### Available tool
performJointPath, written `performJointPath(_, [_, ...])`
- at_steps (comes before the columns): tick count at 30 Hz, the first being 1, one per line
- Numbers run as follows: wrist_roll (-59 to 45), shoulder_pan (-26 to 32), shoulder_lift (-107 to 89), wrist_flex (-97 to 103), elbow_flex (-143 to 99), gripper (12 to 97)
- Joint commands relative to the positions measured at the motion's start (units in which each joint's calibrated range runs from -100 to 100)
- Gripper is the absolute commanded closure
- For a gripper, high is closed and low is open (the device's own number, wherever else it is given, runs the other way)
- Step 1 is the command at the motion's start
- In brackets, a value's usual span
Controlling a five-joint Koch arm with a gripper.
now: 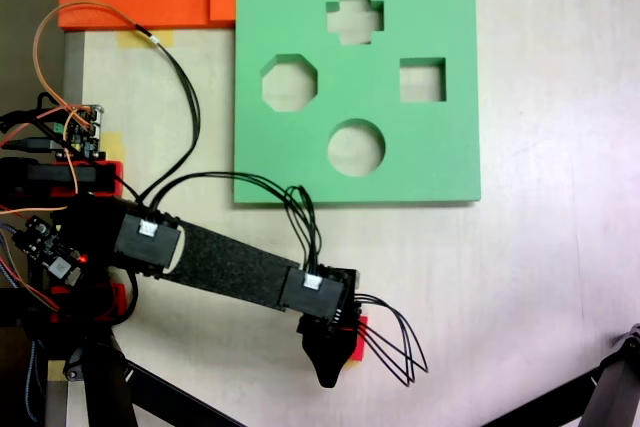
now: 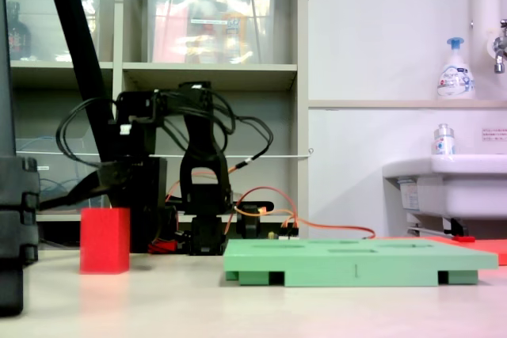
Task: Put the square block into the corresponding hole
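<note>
The gripper (image 1: 328,372) hangs directly over the red block (image 2: 104,241) near the table's (image 1: 540,297) bottom edge in the top-down view; whether its jaws are spread I cannot tell. The square hole (image 1: 423,80) lies well apart, toward the green board's (image 1: 440,162) right edge.

One fixed view looks straight down from above the tabletop (image 1: 560,277), taking in the green foam board (image 1: 440,162) at the far edge and the arm (image 1: 230,265) reaching in from the left edge. The other fixed view sits low at tabletop (image 2: 261,306) level, close to the near edge, facing horizontally toward shelving (image 2: 210,77) and a sink (image 2: 447,184). Both fixed views share the board (image 2: 356,263), the arm (image 2: 198,164) and the red block (image 2: 104,240).
</note>
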Motion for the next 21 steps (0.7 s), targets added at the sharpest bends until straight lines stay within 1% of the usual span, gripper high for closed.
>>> performJointPath(1, [-0.1, 0.0, 0.7, 3.4, 2.9, 22.0])
performJointPath(10, [-0.1, 0.0, 6.3, 4.6, 2.8, 22.6])
performJointPath(11, [-0.1, 0.0, 6.3, 4.6, 2.8, 24.9])
performJointPath(12, [0.0, 0.0, 6.3, 4.6, 2.8, 31.3])
performJointPath(13, [0.0, 0.0, 6.3, 4.6, 2.7, 40.4])
performJointPath(17, [0.4, -0.4, 6.2, 3.8, 2.1, 58.8])
performJointPath(18, [0.5, -0.4, 6.2, 3.5, 1.9, 61.9])
performJointPath(21, [0.6, -0.4, 6.2, 2.6, 1.4, 63.0])
